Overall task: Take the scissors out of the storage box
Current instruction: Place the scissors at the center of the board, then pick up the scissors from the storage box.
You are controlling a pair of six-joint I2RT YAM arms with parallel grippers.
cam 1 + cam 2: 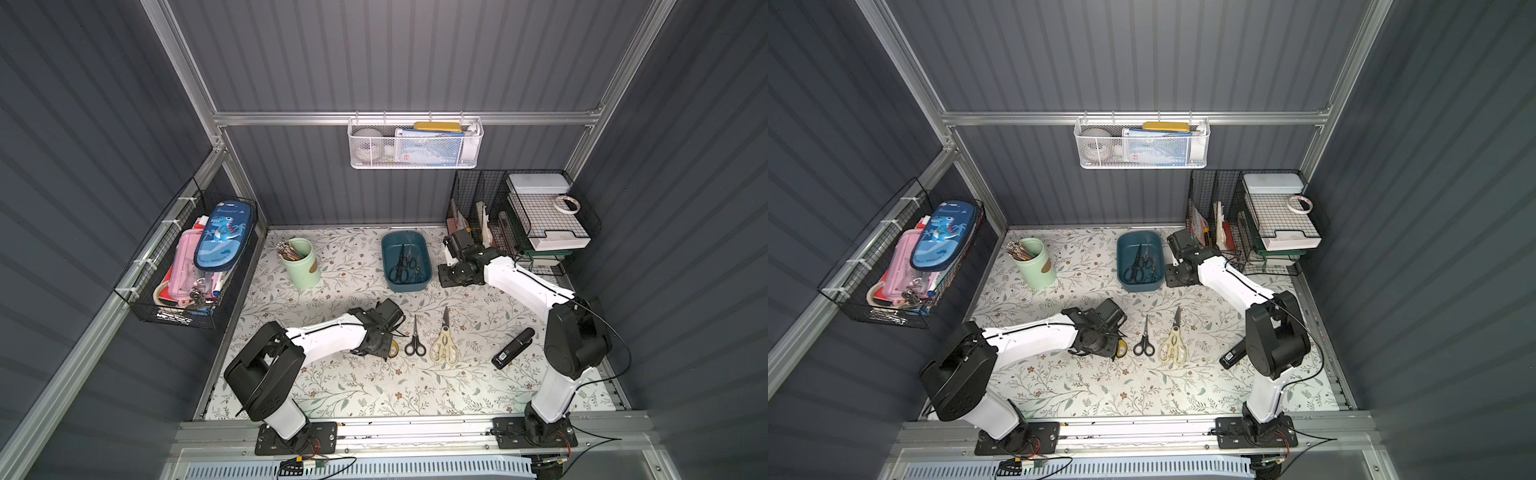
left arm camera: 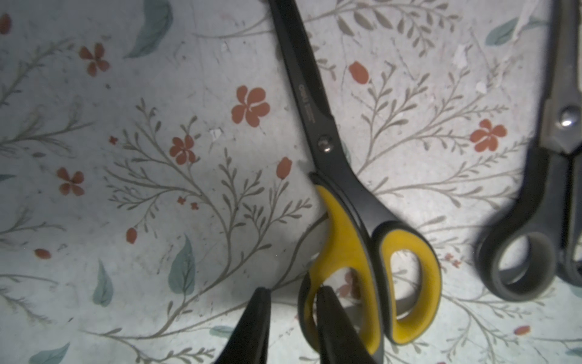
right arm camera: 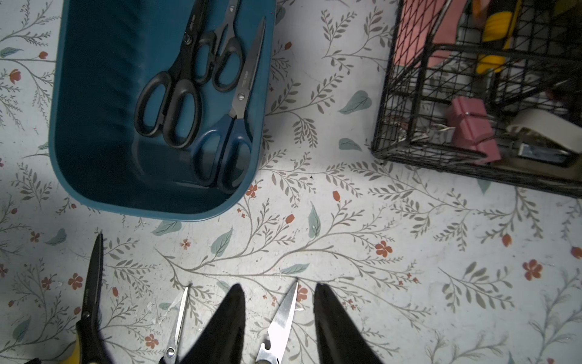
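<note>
The dark teal storage box [image 1: 406, 286] stands at the back middle and holds three pairs of scissors: a large black pair [image 3: 176, 85], a smaller black pair [image 3: 223, 53] and a bluish-handled pair [image 3: 233, 138]. On the mat in front lie a yellow-and-black pair [image 2: 346, 195], a small black-handled pair [image 1: 415, 340] and cream kitchen shears [image 1: 444, 343]. My left gripper [image 2: 293, 291] is low over the yellow handle. Its jaws stand apart, one finger inside the loop and the loop's rim loose between them. My right gripper [image 3: 278, 286] hovers open and empty, right of the box.
A black stapler-like bar [image 1: 513, 348] lies right of the shears. A green cup of pencils [image 1: 301, 262] stands at the back left. Black wire baskets [image 1: 523, 224] fill the back right corner. A wire basket [image 1: 187, 266] hangs on the left wall and a white mesh one [image 1: 415, 143] on the back wall.
</note>
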